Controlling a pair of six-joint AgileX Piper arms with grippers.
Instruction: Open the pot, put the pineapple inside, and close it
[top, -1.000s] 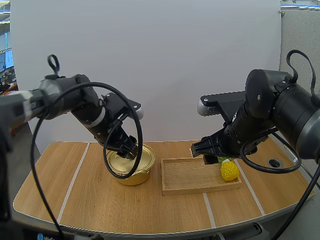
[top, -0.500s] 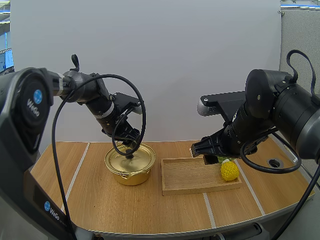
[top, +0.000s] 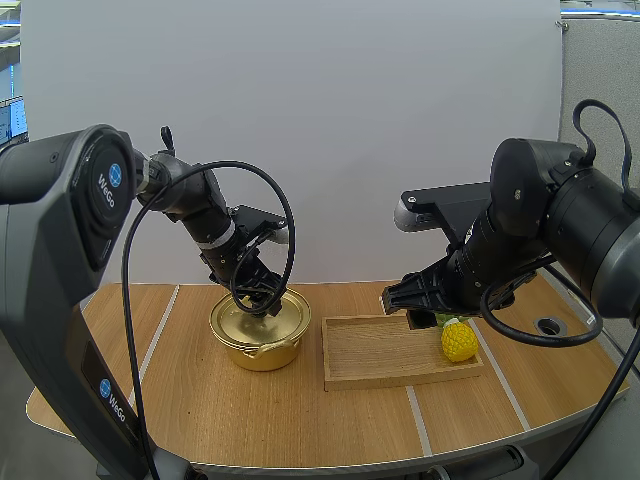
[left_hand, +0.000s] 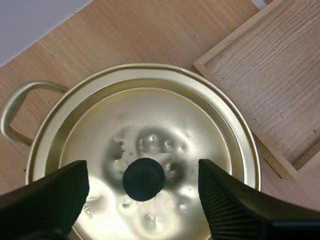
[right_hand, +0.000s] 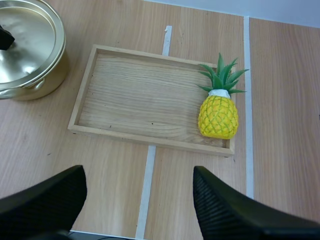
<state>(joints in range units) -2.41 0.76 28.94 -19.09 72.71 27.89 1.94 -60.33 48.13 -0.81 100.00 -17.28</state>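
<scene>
A gold pot (top: 262, 338) stands on the table with its lid (left_hand: 150, 140) on. The lid's black knob (left_hand: 144, 179) lies between the open fingers of my left gripper (left_hand: 143, 174), which hovers just over it (top: 258, 296) without pinching. A yellow pineapple (top: 458, 340) with green leaves lies at the right end of the wooden tray (top: 380, 358). My right gripper (top: 402, 298) hangs open above the tray's far edge, left of the pineapple (right_hand: 218, 116). Seen from the right wrist, the tray (right_hand: 135, 95) is bare apart from the fruit, and the pot (right_hand: 27, 47) sits beside it.
The tray's corner (left_hand: 270, 85) lies close to the pot's right side. White tape lines (right_hand: 150, 175) cross the wooden tabletop. A small round hole (top: 547, 325) sits near the table's right edge.
My left arm's elbow and forearm have swung back and to the right while its gripper stayed over the pot lid. The right arm, pineapple and tray have not moved.
</scene>
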